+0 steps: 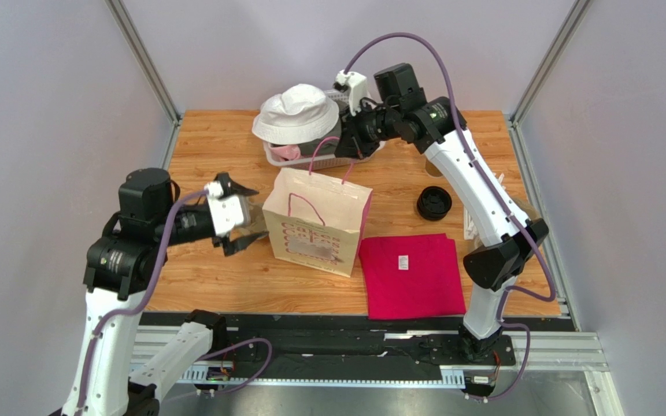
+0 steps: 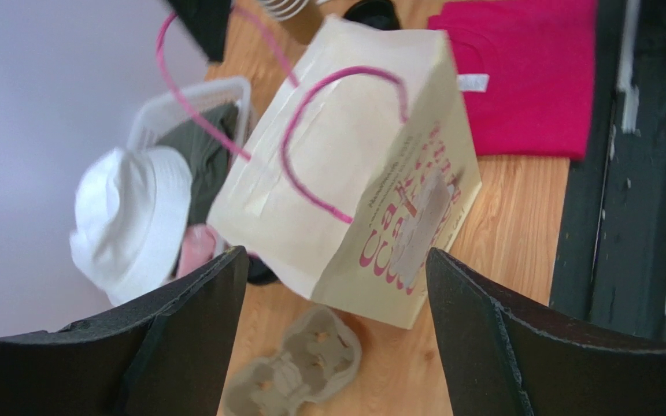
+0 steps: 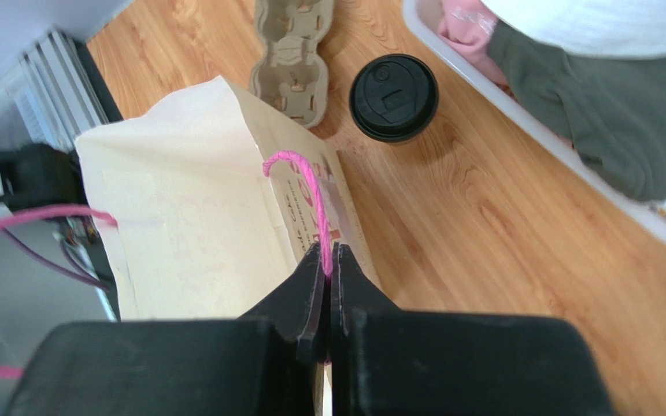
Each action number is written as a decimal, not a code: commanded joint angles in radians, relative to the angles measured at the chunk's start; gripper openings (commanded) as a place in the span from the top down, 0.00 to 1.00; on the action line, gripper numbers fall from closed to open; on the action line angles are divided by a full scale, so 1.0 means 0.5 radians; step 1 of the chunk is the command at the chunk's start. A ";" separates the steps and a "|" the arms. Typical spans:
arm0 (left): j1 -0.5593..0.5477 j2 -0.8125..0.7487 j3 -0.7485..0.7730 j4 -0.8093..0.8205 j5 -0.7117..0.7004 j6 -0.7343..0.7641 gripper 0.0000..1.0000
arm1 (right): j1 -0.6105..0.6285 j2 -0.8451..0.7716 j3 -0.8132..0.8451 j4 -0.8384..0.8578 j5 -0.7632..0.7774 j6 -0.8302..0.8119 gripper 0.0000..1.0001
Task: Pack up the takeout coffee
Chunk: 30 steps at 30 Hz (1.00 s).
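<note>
The takeout coffee, a cup under a round black lid, stands on the wood between the paper bag and the basket; in the left wrist view only a dark edge of it shows behind the bag. My right gripper is shut on the bag's pink string handle, holding it up above the cream bag. Left of the bag, my left gripper stands open with nothing between its fingers. Through its jaws I see the bag and a cardboard cup carrier.
A white basket of clothes with a white hat on top sits behind the bag. A stack of black lids and a folded pink cloth lie to the right. The cup carrier lies beside the coffee.
</note>
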 commanded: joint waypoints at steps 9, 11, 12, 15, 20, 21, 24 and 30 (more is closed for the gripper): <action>0.135 0.567 0.032 0.770 -0.849 -1.794 0.23 | -0.135 -0.320 -0.482 0.359 -0.209 0.803 1.00; 0.135 0.601 0.016 0.852 -0.834 -1.896 0.23 | -0.135 -0.332 -0.540 0.371 -0.280 0.837 1.00; 0.135 0.644 0.013 0.868 -0.824 -1.923 0.24 | -0.135 -0.347 -0.583 0.386 -0.332 0.843 1.00; 0.135 0.717 0.029 0.908 -0.867 -2.000 0.25 | -0.138 -0.354 -0.614 0.389 -0.354 0.834 1.00; 0.135 0.785 0.056 0.893 -0.830 -1.988 0.29 | -0.166 -0.338 -0.691 0.398 -0.357 0.825 1.00; 0.135 0.813 0.071 0.865 -0.827 -1.964 0.29 | -0.181 -0.323 -0.685 0.401 -0.378 0.831 1.00; 0.135 0.847 0.078 0.758 -0.821 -1.918 0.30 | -0.243 -0.228 -0.587 0.411 -0.449 0.877 1.00; 0.135 0.889 0.038 0.644 -0.640 -1.825 0.30 | -0.273 -0.166 -0.519 0.441 -0.813 0.911 1.00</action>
